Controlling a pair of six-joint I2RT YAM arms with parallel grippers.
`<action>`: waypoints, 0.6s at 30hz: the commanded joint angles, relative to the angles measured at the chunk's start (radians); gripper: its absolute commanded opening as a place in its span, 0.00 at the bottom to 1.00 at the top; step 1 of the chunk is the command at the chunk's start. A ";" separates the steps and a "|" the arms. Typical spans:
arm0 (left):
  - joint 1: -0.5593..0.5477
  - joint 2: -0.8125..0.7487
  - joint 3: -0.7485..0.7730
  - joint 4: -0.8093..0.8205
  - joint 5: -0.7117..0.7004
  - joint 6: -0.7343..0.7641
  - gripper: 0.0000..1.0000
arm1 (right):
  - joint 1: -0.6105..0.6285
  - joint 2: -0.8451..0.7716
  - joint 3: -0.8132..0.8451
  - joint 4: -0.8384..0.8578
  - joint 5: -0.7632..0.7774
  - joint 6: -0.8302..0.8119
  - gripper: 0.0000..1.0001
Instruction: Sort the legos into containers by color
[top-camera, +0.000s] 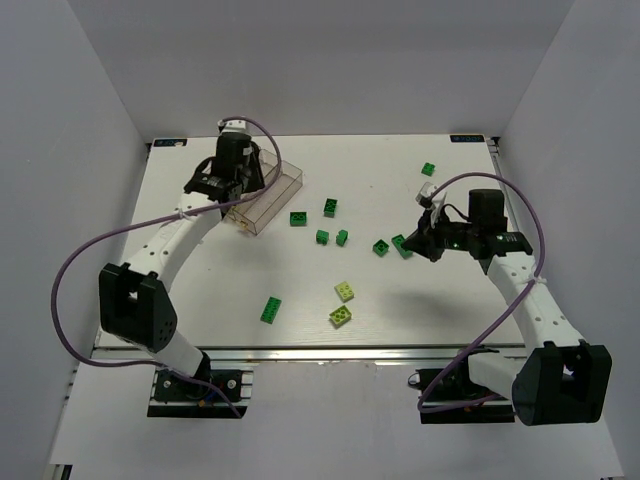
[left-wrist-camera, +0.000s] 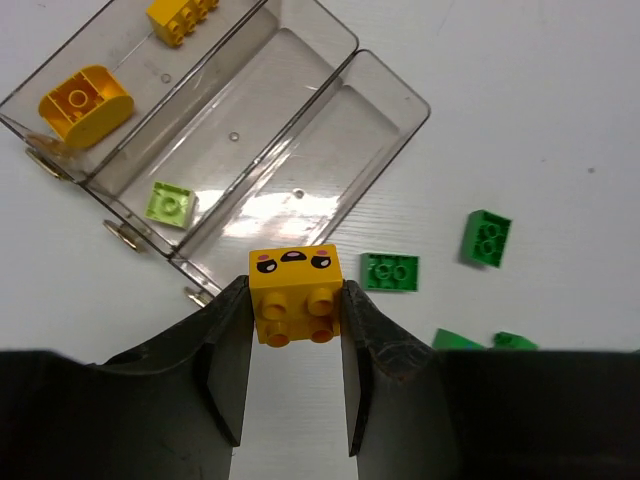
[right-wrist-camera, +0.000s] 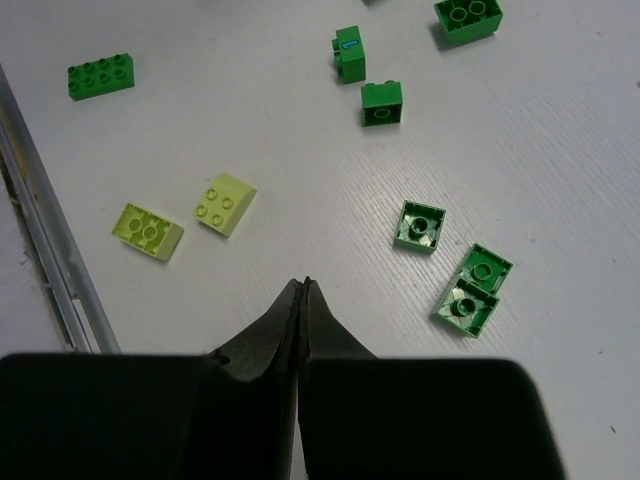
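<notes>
The yellow studded plastic brick with a printed face was clamped by its sides between the jaws of the left gripper, hanging just off the near end of the clear, faintly brownish plastic tray of long compartments. The side grip probably served to let it drop straight in.

Inside the tray, a yellow brick and an orange-yellow rounded brick shared the farthest compartment in view. A lime green flat brick lay in the next, and the compartment nearest the held brick showed no brick. So the held brick likely belonged two compartments across.

Well apart from the tray, the right gripper hung with its jaws together on nothing, above loose dark green bricks and two lime green bricks. It seemed to be waiting its turn.
</notes>
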 joint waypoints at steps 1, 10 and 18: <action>0.082 0.043 0.036 0.057 0.173 0.212 0.00 | 0.014 -0.017 -0.010 -0.009 -0.052 -0.037 0.00; 0.254 0.227 0.160 0.112 0.237 0.295 0.00 | 0.033 -0.008 -0.015 0.003 -0.041 -0.036 0.00; 0.305 0.379 0.263 0.186 0.174 0.271 0.00 | 0.059 0.005 -0.015 -0.009 -0.035 -0.033 0.00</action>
